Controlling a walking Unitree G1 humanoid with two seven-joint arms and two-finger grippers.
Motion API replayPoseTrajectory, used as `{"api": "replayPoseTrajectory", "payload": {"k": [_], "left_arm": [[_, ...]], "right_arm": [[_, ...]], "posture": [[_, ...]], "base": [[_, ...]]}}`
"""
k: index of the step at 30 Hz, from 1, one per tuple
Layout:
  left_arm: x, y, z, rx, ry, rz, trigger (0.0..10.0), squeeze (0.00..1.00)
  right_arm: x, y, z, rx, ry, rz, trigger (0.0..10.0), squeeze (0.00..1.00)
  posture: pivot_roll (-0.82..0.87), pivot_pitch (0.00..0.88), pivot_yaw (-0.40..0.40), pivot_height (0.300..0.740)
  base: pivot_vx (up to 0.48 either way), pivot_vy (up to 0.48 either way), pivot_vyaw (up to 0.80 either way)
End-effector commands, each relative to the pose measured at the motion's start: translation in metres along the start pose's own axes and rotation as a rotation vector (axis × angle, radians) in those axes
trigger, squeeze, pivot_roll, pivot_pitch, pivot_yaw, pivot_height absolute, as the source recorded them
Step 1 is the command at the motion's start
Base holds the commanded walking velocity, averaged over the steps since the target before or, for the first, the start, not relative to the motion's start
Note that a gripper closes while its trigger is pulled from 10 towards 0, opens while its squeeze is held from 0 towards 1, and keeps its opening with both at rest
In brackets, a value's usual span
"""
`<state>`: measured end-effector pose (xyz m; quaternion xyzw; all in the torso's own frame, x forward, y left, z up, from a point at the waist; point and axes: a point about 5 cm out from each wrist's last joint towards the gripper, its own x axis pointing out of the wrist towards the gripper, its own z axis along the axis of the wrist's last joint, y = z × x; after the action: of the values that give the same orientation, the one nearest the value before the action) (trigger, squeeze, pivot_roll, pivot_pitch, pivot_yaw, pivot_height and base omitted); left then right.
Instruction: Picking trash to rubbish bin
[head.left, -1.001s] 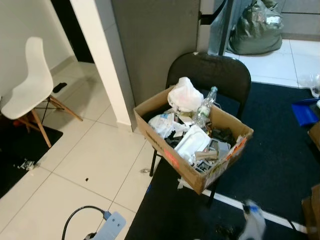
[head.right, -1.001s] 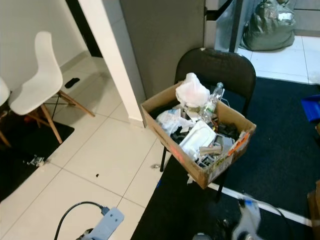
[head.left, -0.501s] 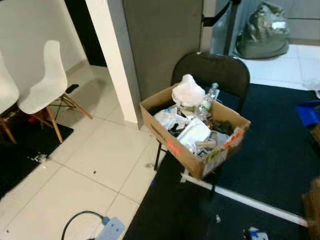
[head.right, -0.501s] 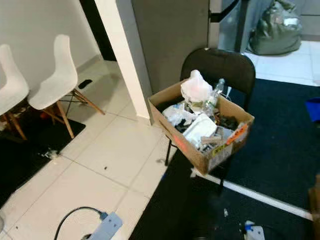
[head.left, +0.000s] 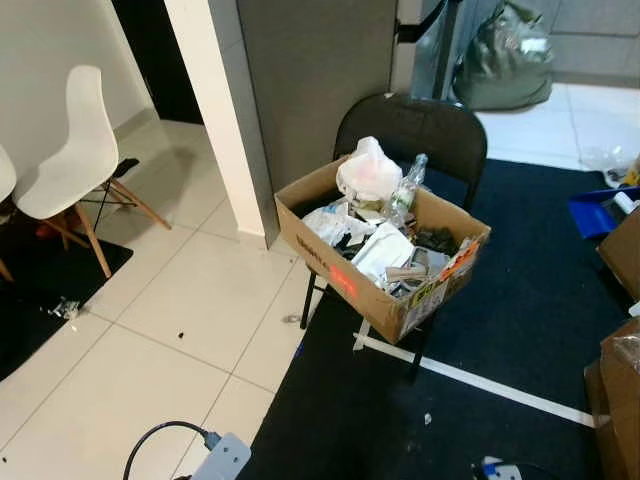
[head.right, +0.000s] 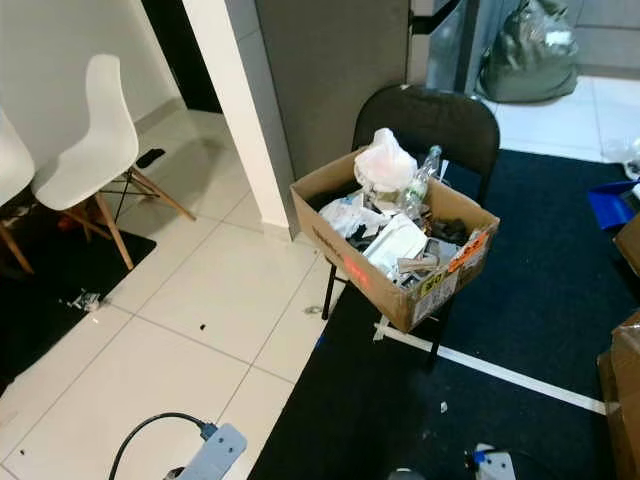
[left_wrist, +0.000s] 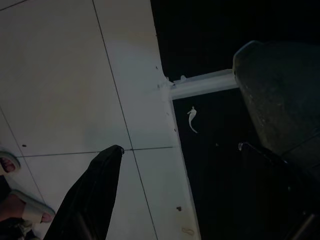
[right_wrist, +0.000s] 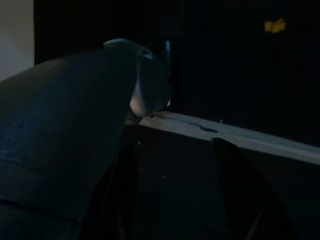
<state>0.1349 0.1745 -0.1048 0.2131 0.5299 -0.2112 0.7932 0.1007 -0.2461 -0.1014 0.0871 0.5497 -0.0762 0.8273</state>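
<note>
An open cardboard box (head.left: 335, 268) heaped with trash rests on the seat of a black chair (head.left: 412, 124) ahead of me. A knotted white plastic bag (head.left: 368, 170) and a clear plastic bottle (head.left: 404, 196) stick out of its far side. A small white scrap (left_wrist: 192, 120) lies on the black carpet, below my left gripper (left_wrist: 180, 147), which hangs open over the edge between tile and carpet. My right gripper (right_wrist: 175, 142) hangs open in the dark above the carpet and a white tape stripe (right_wrist: 235, 136).
A white chair (head.left: 72, 158) stands at the left on the tiles. A grey part of my left arm with a black cable shows at the bottom edge. Cardboard boxes (head.left: 620, 330) crowd the right edge. A full rubbish sack (head.left: 505, 62) sits at the back. A sandalled foot (left_wrist: 12, 170) is beside me.
The whole view has shifted and pulled back, so the box looks smaller and farther off. The blurred white object at the lower right has dropped to the bottom edge.
</note>
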Motion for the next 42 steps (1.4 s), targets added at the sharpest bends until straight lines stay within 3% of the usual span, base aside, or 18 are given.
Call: {"api": "replayPoseTrajectory", "payload": {"k": [1,16,28,42], "left_arm": [[0.000,-0.005,-0.005,-0.005,0.019,-0.014,10.0,0.00],[0.000,-0.006,-0.007,0.000,0.025,-0.020,10.0,0.00],[0.000,-0.005,-0.007,0.025,0.026,-0.024,10.0,0.00],[0.000,-0.001,-0.003,0.055,0.018,-0.015,10.0,0.00]], "right_arm": [[0.000,0.000,-0.003,-0.035,0.015,-0.011,10.0,0.00],[0.000,0.003,-0.010,-0.117,0.048,-0.010,10.0,0.00],[-0.001,-0.001,-0.019,-0.333,0.122,-0.069,10.0,0.00],[0.000,0.001,-0.018,-0.374,0.126,-0.075,10.0,0.00]], "posture": [[-0.08,0.018,0.081,0.740],[-0.08,0.023,0.084,0.740],[-0.09,0.022,0.094,0.740],[-0.09,0.010,0.091,0.740]], "base": [[0.000,0.000,0.77],[0.000,0.000,0.77],[0.000,0.000,0.77],[0.000,0.000,0.77]]}}
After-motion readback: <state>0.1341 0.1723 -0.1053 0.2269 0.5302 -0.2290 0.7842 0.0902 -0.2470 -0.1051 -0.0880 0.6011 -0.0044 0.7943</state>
